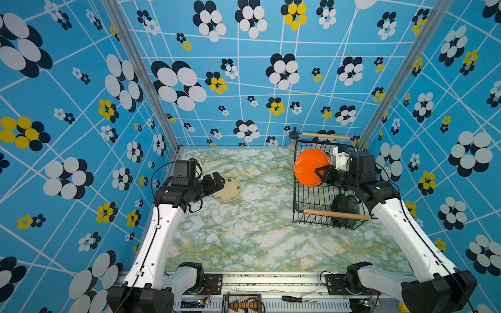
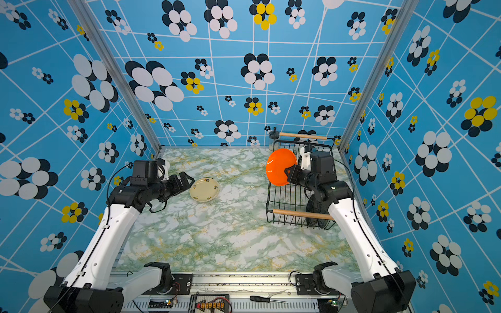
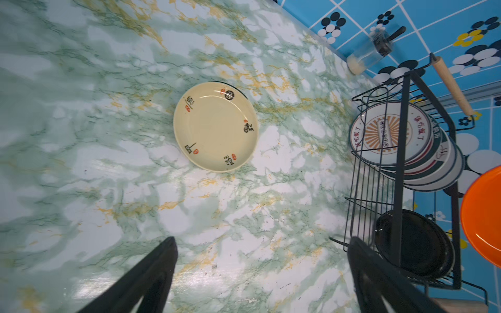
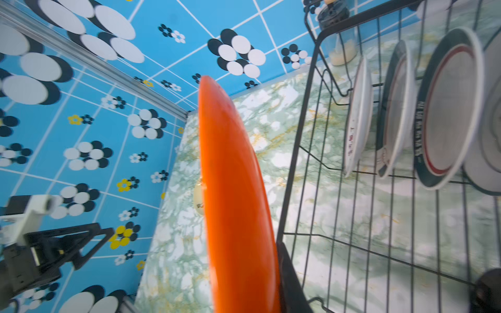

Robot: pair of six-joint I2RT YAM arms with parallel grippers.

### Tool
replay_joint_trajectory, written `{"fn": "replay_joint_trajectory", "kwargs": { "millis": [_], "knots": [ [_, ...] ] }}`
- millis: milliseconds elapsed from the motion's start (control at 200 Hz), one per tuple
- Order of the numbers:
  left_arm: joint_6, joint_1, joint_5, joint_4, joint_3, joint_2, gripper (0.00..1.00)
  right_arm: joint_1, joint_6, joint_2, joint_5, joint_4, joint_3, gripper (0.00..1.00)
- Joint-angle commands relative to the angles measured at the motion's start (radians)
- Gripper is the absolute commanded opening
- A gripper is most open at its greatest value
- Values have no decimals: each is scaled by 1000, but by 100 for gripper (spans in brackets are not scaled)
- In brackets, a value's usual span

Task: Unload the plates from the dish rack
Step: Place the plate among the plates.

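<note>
– Right gripper (image 1: 321, 173): what has it got?
– Its jaws are clamped tight on the rim of the orange plate (image 1: 309, 166). The plate is tilted, face up, held up over the left side of the dish rack (image 1: 295, 195).
– And where is the rack?
– In the far right corner of the bench (image 1: 257, 238). Large white plates (image 3: 385, 135) with dark rims stand upright in a row at its far end. The black plates (image 1: 345, 208) stand at its near end.
– Is anything out on the bench?
– A cream plate (image 1: 229, 189) lies flat toward the left edge, well apart from the rack.
– Left gripper (image 1: 218, 181)?
– It is spread wide with nothing between its fingers. It is near the cream plate, and the left wrist view shows it clear of the plate.
– Anything else?
– A glass jar (image 1: 292, 141) stands at the far edge, just beside the rack.
</note>
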Motion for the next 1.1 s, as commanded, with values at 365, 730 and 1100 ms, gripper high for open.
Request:
{"fn": "replay_joint_trajectory", "kwargs": {
  "millis": [365, 730, 1100],
  "knots": [
    [-132, -182, 292, 336, 24, 117, 99, 119, 244, 225, -342, 125, 98, 14],
    [-181, -256, 305, 419, 49, 224, 99, 205, 372, 300, -399, 297, 88, 15],
    [-237, -299, 358, 520, 54, 290, 82, 245, 426, 342, -444, 400, 76, 16]
  ]
}}
